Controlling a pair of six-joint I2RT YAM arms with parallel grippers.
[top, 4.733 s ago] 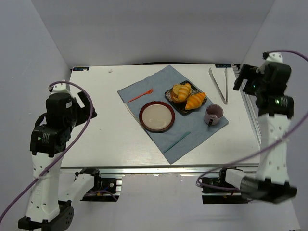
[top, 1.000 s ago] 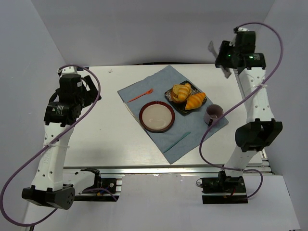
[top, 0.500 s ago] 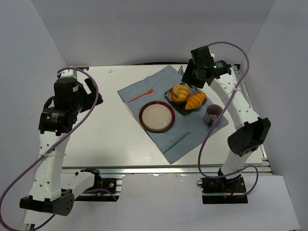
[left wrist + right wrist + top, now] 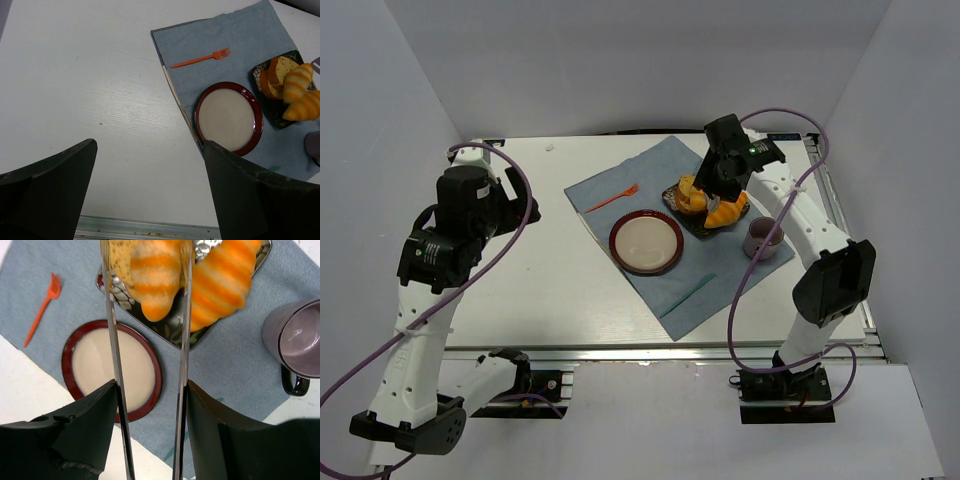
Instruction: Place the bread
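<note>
Reaching forward, right pincer (image 4: 150,400) holds tongs (image 4: 113,340) astride pale roll (image 4: 156,275).

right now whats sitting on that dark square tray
A pale roll, a darker orange roll and, beside them, a round bun share the dark tray. The tongs flank the pale roll. The tray's floor under the bread and part of the bun are covered.

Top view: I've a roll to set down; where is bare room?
Free: the bare red-rimmed plate, and the white table left of the blue cloth, past the orange fork. Crowded: the black tray with pale roll and darker roll, tongs above, purple mug beside.
</note>
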